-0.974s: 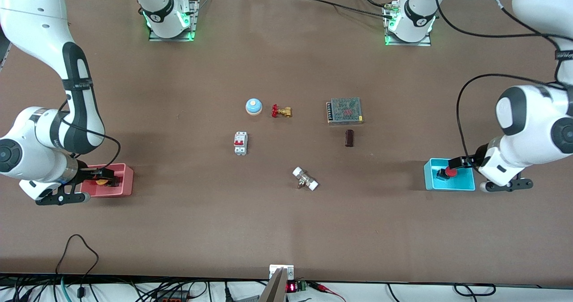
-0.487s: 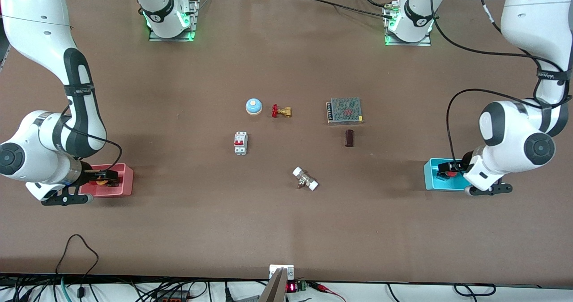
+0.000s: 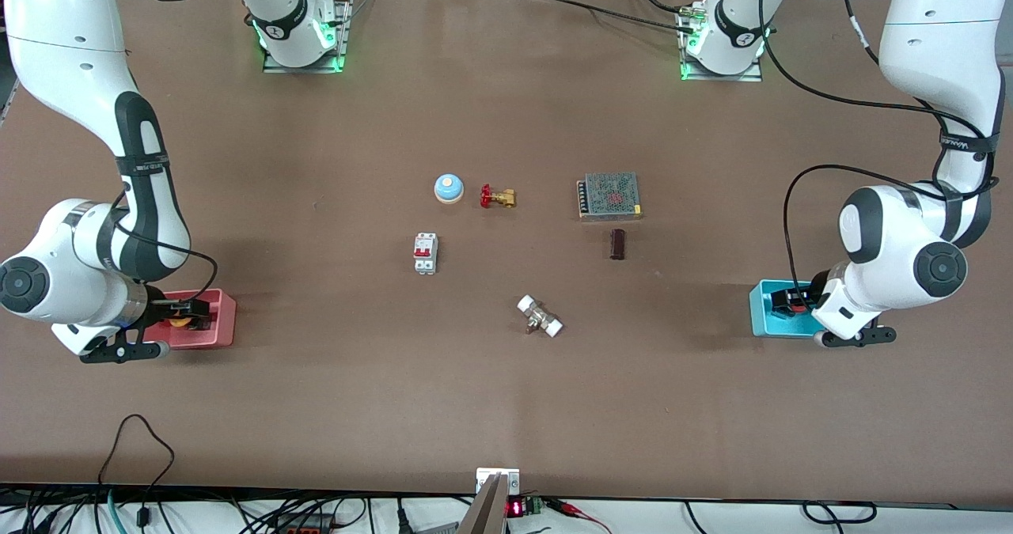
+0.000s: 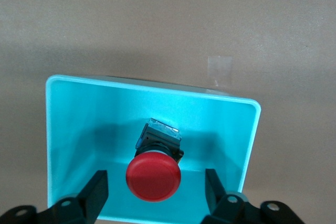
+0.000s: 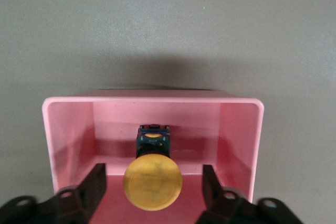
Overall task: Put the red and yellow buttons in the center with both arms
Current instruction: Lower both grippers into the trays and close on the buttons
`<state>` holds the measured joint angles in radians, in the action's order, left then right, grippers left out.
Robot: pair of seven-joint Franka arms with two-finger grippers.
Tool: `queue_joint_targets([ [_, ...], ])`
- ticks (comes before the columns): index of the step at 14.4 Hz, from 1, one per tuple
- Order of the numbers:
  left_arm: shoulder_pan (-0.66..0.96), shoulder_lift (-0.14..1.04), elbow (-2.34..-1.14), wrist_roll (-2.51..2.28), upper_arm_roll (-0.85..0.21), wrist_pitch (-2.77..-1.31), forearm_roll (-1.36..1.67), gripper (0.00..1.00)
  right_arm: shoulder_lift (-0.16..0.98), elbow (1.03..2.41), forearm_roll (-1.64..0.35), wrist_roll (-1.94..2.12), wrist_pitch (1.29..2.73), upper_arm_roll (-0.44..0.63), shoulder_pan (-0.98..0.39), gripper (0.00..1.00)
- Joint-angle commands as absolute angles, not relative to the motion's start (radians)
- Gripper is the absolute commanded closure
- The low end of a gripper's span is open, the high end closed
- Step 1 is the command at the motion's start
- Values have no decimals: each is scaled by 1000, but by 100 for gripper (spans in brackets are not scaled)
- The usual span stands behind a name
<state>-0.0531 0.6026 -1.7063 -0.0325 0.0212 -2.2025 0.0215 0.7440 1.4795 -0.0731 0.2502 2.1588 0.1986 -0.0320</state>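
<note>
Left gripper [image 4: 155, 195], fingers spread, straddles the red mushroom-cap button [image 4: 153, 178] inside the shallow cyan plastic tray [image 4: 68, 129] near the left arm's table edge. Right gripper [image 5: 152, 192], likewise spread, straddles the yellow-orange mushroom-cap button [image 5: 153, 183] inside the pink plastic tray [image 5: 239, 129] near the right arm's edge.

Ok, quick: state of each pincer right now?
Left pincer: open, fingers on either side of the red button in the teal bin, not gripping it.
Right pincer: open, straddling the yellow button in the pink bin, nothing held.
</note>
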Motion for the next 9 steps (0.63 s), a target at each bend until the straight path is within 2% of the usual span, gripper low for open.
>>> queue_joint_targets([
  [1,-57,601,-1709,-12,23,-2214,18,45,756,1454,-89,278,2157,189,-18,57],
  [4,-58,597,-1707,-14,23,-2209,18,59,755,1451,-91,279,2154,187,-20,72],
  [7,-58,586,-1704,-14,23,-2204,18,72,747,1443,-91,308,2143,187,-20,74],
  [9,-55,563,-1701,-17,23,-2201,18,74,723,1439,-83,314,2099,187,-25,74],
])
